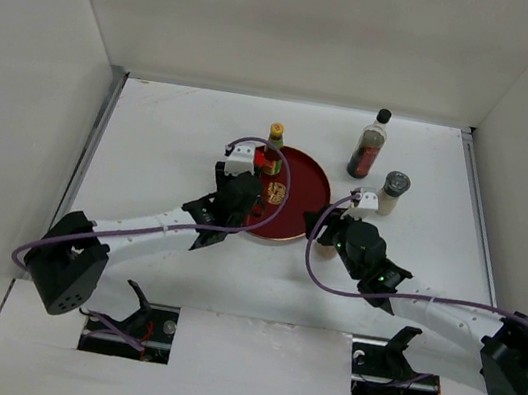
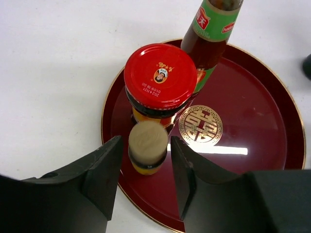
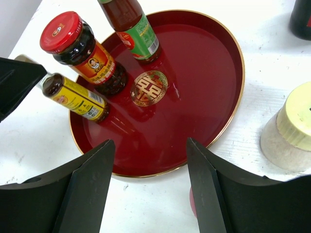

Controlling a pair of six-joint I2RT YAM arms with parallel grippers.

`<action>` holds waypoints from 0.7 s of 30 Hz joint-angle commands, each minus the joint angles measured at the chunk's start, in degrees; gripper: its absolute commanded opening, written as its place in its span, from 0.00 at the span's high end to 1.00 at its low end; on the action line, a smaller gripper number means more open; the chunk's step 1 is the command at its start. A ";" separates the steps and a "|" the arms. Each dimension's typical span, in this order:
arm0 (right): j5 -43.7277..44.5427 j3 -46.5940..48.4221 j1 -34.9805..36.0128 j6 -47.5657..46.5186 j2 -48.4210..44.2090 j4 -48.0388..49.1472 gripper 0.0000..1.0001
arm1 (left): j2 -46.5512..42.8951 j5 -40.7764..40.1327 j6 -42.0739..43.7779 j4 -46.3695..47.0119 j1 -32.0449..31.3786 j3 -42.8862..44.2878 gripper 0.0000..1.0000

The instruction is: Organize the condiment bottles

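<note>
On the round red tray (image 1: 307,180) stand three condiment bottles: a green-labelled bottle (image 2: 209,34), a red-lidded jar (image 2: 160,75) and a small yellow-labelled bottle (image 2: 148,145) with a beige cap. My left gripper (image 2: 146,143) straddles the small bottle, open, with a thin gap on each side. My right gripper (image 3: 150,143) hangs open over the tray's near rim (image 3: 160,172) with nothing between its fingers. Off the tray, a tall dark-sauce bottle (image 1: 369,144) with a black cap and a cream shaker (image 1: 392,193) stand on the table at the back right.
A pink edge (image 3: 193,206) peeks out beside my right finger, mostly hidden. The cream shaker (image 3: 291,128) sits close to the right of my right gripper. White walls enclose the table on the left, back and right.
</note>
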 commanded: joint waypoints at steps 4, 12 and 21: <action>0.94 1.37 -0.65 0.48 -1.05 2.96 0.33 | -4.14 -1.19 -0.21 4.53 -0.74 -0.68 0.51; 1.73 1.46 -0.30 -0.66 -5.00 2.87 0.40 | -8.54 -1.28 2.25 6.38 -0.21 -1.21 0.31; 2.43 11.46 -1.78 -3.65 -5.28 -8.54 0.64 | -21.88 -5.58 4.80 7.08 1.71 -6.03 0.31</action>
